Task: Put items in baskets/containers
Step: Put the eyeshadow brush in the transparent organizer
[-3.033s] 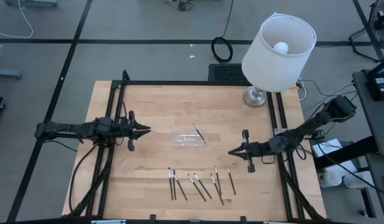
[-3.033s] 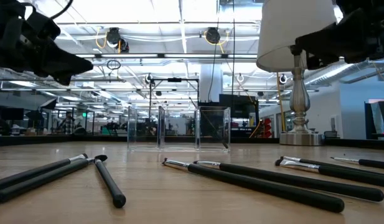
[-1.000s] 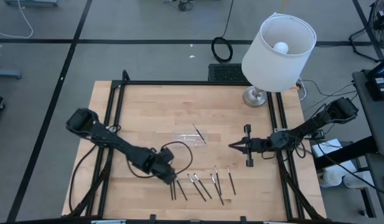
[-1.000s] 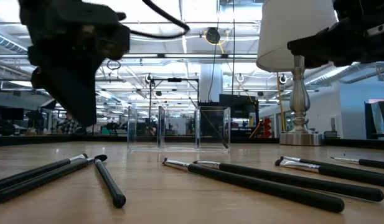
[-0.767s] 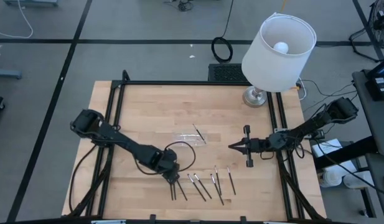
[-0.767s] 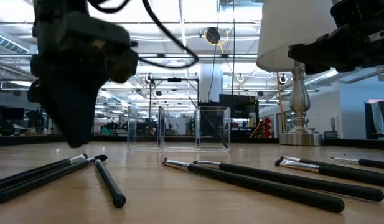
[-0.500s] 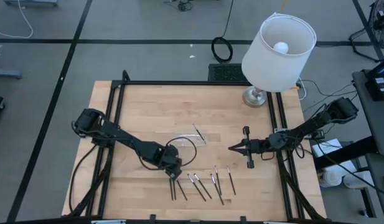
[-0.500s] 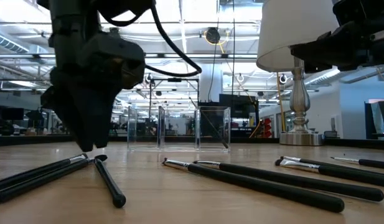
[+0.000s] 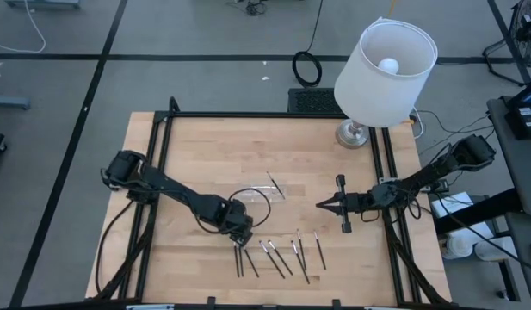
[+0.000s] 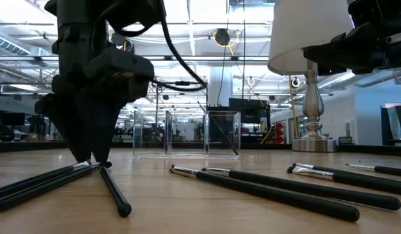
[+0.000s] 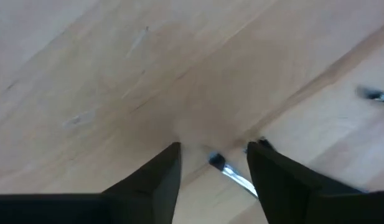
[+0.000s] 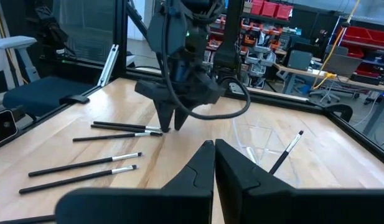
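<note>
Several thin dark sticks with silvery ends (image 9: 282, 254) lie on the wooden table near its front edge. One more stick (image 9: 274, 182) leans in the clear tray (image 9: 258, 191) at mid-table. My left gripper (image 11: 216, 149) points down, open, at the far ends of the leftmost sticks (image 9: 240, 258). Its fingers stand on either side of one stick's silvery end (image 11: 226, 169); in the low view the left gripper (image 10: 93, 161) has its tips just above the wood. My right gripper (image 9: 321, 205) hovers shut to the right of the tray, pointing toward the table's left.
A lamp with a white shade (image 9: 385, 73) stands on its metal foot (image 9: 355, 133) at the far right corner. A black frame (image 9: 162, 164) runs along the table's edges. A loop of cable (image 9: 252, 202) from the left arm hangs over the tray's near side.
My left gripper has gone toward the table's right edge and down to the far ends of the leftmost sticks, tilting from level to point almost straight down, and has opened. The sticks have not moved.
</note>
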Motion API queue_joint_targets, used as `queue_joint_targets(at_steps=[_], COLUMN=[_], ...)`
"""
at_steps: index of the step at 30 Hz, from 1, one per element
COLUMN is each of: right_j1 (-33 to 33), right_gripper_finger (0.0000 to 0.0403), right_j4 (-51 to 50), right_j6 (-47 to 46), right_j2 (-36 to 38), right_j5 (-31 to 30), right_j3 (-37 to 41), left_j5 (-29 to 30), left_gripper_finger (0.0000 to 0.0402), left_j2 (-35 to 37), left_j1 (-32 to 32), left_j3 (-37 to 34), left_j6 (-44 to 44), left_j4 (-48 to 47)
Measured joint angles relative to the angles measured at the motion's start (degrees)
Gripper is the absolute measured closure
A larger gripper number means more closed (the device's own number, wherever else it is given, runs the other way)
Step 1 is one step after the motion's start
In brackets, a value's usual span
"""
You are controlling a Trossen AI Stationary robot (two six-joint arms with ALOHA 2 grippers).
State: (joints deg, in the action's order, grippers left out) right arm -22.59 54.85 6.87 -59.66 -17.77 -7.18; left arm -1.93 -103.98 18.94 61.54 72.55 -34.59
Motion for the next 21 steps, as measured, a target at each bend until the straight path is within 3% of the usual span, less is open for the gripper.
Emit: queue_joint_targets(at_steps=[11,21], right_j1=[0.0,0.0], right_gripper_finger=[0.0403,0.0403], right_j4=[-0.2,-0.3], right_j6=[-0.4,-0.4], right_j2=[0.0,0.0], right_j5=[0.0,0.1], right_j3=[0.0,0.0], left_j5=[-0.9,-0.6], left_gripper_finger=[0.0260,0.0270], left_j2=[-1.2,-1.3], left_j1=[0.3,1.5], left_j3=[0.2,0.0], left_j6=[0.7,2.2], left_j4=[-0.5,-0.6])
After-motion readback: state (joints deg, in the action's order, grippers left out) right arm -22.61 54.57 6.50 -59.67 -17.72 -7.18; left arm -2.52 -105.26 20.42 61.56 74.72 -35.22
